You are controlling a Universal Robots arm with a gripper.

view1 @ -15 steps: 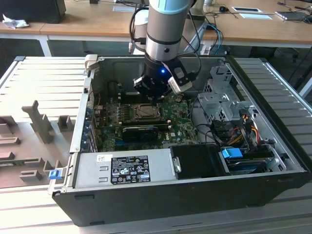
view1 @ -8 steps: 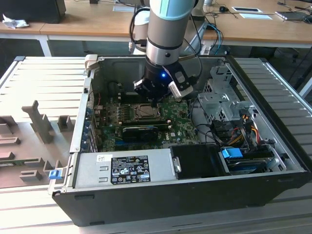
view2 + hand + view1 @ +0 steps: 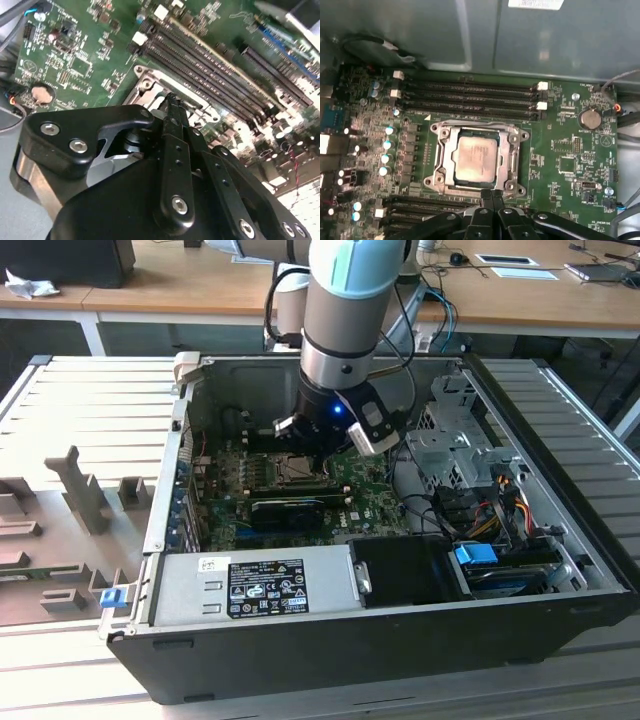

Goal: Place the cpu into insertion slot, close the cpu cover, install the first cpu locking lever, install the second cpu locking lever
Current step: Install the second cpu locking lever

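Note:
The cpu [image 3: 476, 156], a silvery square chip, lies flat in the insertion slot [image 3: 436, 131] on the green motherboard. The cpu cover [image 3: 507, 155], a metal frame with a square window, lies down over the chip's edges. My gripper [image 3: 492, 195] is shut with nothing between its black fingers, and its tips hang just at the socket's near edge. In the second wrist view the gripper [image 3: 171, 100] points at a corner of the insertion slot [image 3: 147, 85]. In the exterior view the gripper [image 3: 318, 448] is inside the open computer case, right above the insertion slot [image 3: 297, 469].
Long black memory slots [image 3: 470, 95] run beside the socket, and a coin battery [image 3: 590, 118] sits further off. A power supply [image 3: 255, 585], a drive cage [image 3: 455, 440] and loose cables [image 3: 480, 500] crowd the case. Grey fixtures [image 3: 70, 500] stand at the exterior view's left.

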